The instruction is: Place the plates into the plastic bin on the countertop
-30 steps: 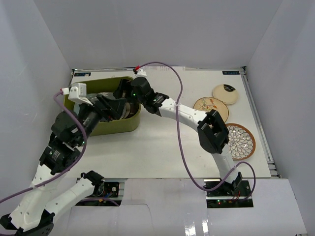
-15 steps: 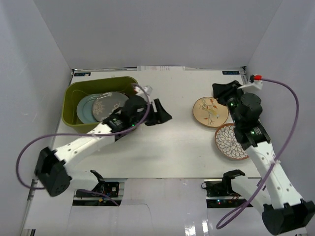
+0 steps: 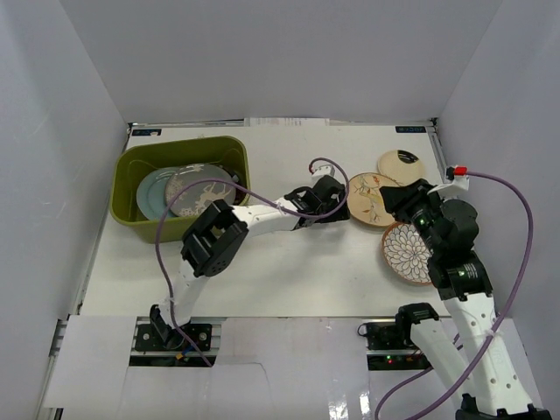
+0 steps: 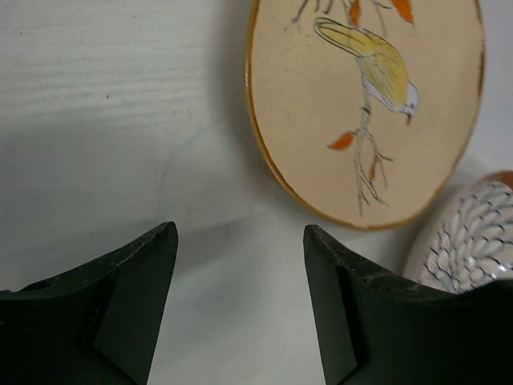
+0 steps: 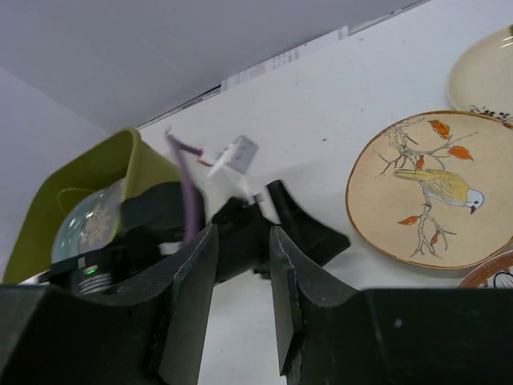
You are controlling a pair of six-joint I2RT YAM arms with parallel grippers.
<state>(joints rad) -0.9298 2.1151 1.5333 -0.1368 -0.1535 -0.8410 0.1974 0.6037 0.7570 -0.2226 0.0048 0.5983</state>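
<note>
Petal plate getting cut off by frame edge and left finger; small cream plate showing only partly at right wrist view's edge; stacked plates overlapping inside bin, lower one half hidden. Left arm stretching low across countertop, left gripper gaping wide, empty, just beside bird plate. Right gripper hanging over bird plate's right edge, jaws standing narrowly apart, gripping nothing

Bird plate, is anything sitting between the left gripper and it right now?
Nothing visible. In the left wrist view the left gripper, open and empty, faces the bird plate across a bare strip of white table. The petal plate lies off to one side, not in the path.
</note>
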